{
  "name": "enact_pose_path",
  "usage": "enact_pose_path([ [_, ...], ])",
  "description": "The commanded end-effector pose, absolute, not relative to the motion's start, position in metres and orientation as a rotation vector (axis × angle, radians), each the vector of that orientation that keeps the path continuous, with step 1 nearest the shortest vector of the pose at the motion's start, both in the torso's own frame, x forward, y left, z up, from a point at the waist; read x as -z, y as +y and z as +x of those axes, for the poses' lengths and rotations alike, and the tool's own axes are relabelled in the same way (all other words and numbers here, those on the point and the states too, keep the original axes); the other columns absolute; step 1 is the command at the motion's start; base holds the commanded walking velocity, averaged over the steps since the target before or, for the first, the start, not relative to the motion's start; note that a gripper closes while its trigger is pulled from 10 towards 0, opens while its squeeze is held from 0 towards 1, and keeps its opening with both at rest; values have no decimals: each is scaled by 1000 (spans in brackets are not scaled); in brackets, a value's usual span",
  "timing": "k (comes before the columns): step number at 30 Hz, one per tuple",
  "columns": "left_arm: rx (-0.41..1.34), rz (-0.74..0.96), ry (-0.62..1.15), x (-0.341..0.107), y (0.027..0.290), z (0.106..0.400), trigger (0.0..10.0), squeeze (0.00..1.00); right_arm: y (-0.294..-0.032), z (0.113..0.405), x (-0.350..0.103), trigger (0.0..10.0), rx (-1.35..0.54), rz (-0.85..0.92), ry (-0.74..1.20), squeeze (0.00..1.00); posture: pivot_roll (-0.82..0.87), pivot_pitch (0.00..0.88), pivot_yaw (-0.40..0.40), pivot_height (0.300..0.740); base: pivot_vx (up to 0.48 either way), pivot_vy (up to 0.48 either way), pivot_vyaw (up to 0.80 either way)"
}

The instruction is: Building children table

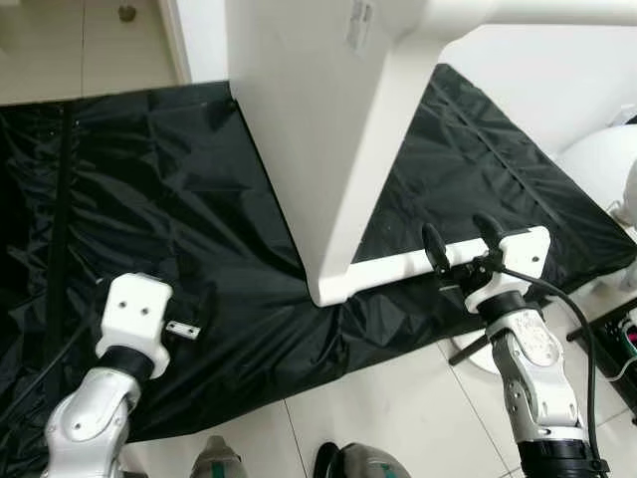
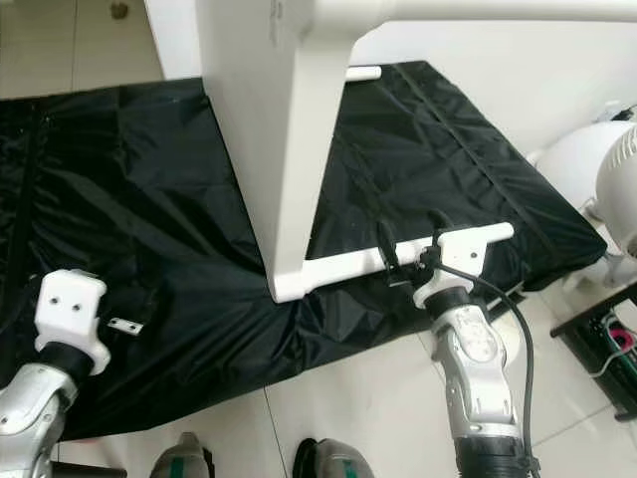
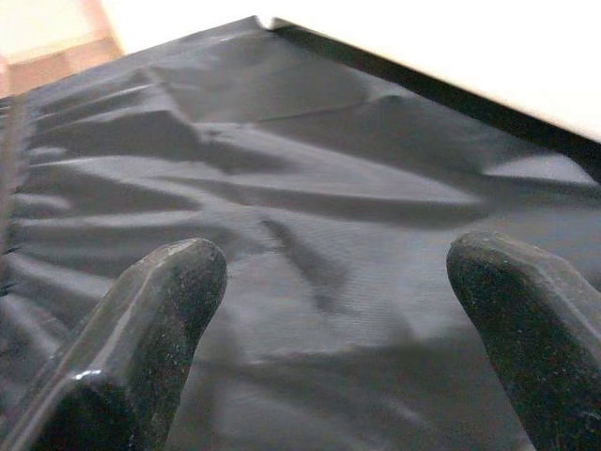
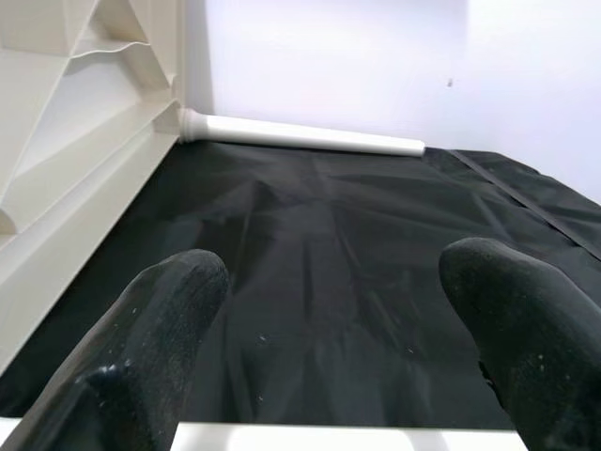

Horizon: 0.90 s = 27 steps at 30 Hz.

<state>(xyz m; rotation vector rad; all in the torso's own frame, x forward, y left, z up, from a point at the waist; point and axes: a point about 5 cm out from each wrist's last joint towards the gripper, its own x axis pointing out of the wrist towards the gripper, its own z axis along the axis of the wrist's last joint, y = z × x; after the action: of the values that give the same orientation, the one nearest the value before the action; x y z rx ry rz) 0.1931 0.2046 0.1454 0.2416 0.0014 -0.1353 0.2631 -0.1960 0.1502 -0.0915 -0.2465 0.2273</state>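
— What does the table look like right now?

— The white children's table (image 1: 328, 129) stands tipped on its side at the upper middle of the frame, a broad flat panel reaching down to the black sheet (image 1: 149, 199) spread over a raised table top. A white crossbar (image 1: 398, 267) runs from the panel's lower corner toward the right.

— And the grippers?

— The right gripper (image 1: 462, 239) is at that crossbar, right of centre, its two black fingers spread apart and upright just behind the bar, holding nothing. The left gripper (image 3: 338, 310) hangs low over the sheet at lower left, fingers wide apart and empty.

— Anything else around?

— In the right wrist view the panel's other white crossbar (image 4: 305, 137) lies on the sheet by the wall. A white rounded object (image 2: 587, 164) sits at the right edge, with a dark rack (image 1: 622, 349) holding cables below it. The robot's feet (image 1: 348, 460) show at the bottom.

— Any containers?

— I can't make out any.
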Motion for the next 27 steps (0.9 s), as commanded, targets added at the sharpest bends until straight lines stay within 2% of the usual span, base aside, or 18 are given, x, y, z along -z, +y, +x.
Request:
enact_pose_path([
  [1, 25, 235, -15, -148, 218, 191, 10000, 0, -205, 264, -151, 10000, -213, -116, -247, 0, 131, 92, -80, 740, 0, -251, 0],
  [25, -16, 242, -7, -149, 228, 185, 10000, 0, -212, 269, -151, 10000, -229, -151, -240, 0, 145, 95, -98, 740, 0, -308, 0],
  [27, -25, 223, 0, -146, 228, 185, 10000, 0, -212, 270, -150, 10000, -230, -153, -239, 0, 145, 95, -95, 740, 0, 0, 0],
])
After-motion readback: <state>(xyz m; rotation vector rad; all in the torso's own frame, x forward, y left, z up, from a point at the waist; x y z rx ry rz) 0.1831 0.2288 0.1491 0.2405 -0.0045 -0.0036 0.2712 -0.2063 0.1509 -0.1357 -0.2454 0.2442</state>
